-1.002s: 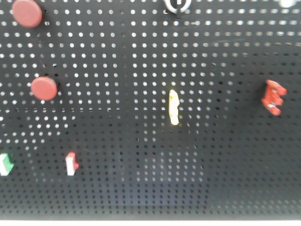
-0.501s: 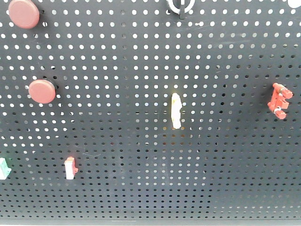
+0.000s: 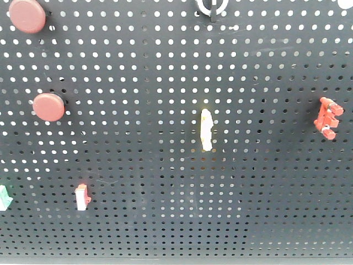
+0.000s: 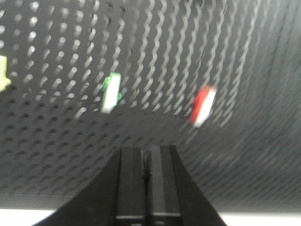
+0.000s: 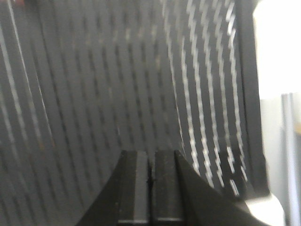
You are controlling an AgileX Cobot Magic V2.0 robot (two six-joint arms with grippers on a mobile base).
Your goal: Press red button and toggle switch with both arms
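The toggle switch [image 3: 210, 6] sat at 12 o'clock on the black pegboard [image 3: 265, 193]. The front view's top edge cut it off, so only the lower part of its white ring and its black lever showed. The upper red button [image 3: 27, 15] was at 11 o'clock in the corner, and the lower red button [image 3: 48, 106] was at 9 o'clock near the left edge. Bare board lay between the buttons and the switch.

A cream-yellow piece [image 3: 206, 130] stood near the centre and a red clip [image 3: 327, 118] at 3 o'clock. A red-and-white rocker [image 3: 82, 197] was at 7 o'clock, and a green-and-white rocker [image 3: 4, 197] was half off the left edge. The lower right quarter was open pegboard.

The left gripper [image 4: 146, 174] had its jaws pressed together, holding nothing, and pointed between the two rockers. The right gripper [image 5: 151, 183] was likewise closed and empty, facing blurred pegboard near its right edge.
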